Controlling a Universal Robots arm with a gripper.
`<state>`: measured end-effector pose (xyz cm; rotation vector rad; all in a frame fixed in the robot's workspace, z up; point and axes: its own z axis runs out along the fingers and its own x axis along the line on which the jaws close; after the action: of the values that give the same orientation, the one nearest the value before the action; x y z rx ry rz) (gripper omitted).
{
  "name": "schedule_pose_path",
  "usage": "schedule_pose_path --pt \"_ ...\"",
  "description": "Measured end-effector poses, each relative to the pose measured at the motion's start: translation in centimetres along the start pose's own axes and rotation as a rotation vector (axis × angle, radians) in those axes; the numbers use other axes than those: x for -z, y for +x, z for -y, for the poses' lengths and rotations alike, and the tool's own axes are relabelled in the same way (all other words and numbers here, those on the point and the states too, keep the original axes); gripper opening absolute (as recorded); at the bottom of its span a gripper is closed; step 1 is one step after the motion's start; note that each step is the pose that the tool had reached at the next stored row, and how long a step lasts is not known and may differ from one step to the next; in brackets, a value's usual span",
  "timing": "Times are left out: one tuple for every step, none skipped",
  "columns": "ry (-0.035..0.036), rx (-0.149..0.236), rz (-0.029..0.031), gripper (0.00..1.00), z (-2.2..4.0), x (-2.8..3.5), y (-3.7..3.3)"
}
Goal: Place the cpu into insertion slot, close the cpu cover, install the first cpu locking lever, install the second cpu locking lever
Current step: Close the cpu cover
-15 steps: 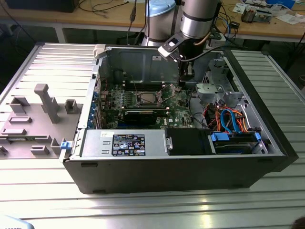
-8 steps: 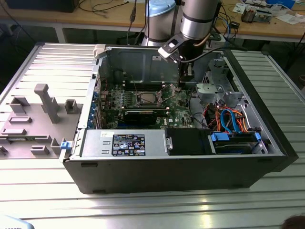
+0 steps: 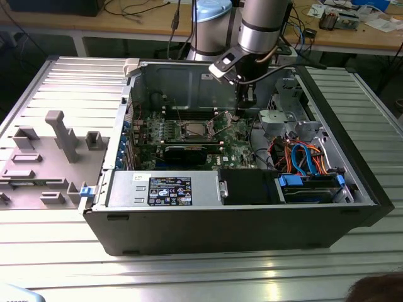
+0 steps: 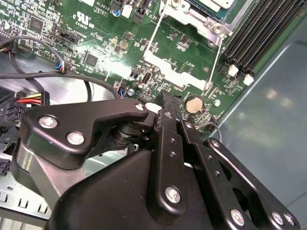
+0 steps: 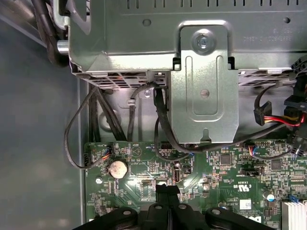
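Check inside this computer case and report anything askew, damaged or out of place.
Nothing stands out. The green circuit board looks intact, with nothing spilled or broken on it. The gripper hangs over it beside the coin battery, fingers together.

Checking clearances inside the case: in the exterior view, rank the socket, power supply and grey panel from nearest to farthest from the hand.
1. Socket: on the green board, toward the exterior view's left of the hand.
2. Power supply: silver box by the case wall nearest the camera.
3. Grey panel: outside the case, at the exterior view's far left.
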<state>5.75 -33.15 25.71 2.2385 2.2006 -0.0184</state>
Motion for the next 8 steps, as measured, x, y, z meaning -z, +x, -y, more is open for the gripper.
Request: schedule_pose_path --pt "0.0 0.0 0.0 0.11 0.0 -0.05 0.0" --pt "0.0 0.0 0.0 0.11 0.0 -0.09 0.0" --pt "0.0 0.0 0.0 0.11 0.0 -0.12 0.0" --pt "0.0 0.0 0.0 0.11 0.0 -0.16 0.0" --pt "0.0 0.0 0.0 0.11 -0.01 -0.2 0.0" --pt "0.0 0.0 0.0001 0.11 -0.01 -0.23 0.0" --pt "0.0 0.0 0.0001 0.11 -0.01 -0.26 0.0" --pt "0.0 0.0 0.0001 0.11 -0.01 -0.29 0.0"
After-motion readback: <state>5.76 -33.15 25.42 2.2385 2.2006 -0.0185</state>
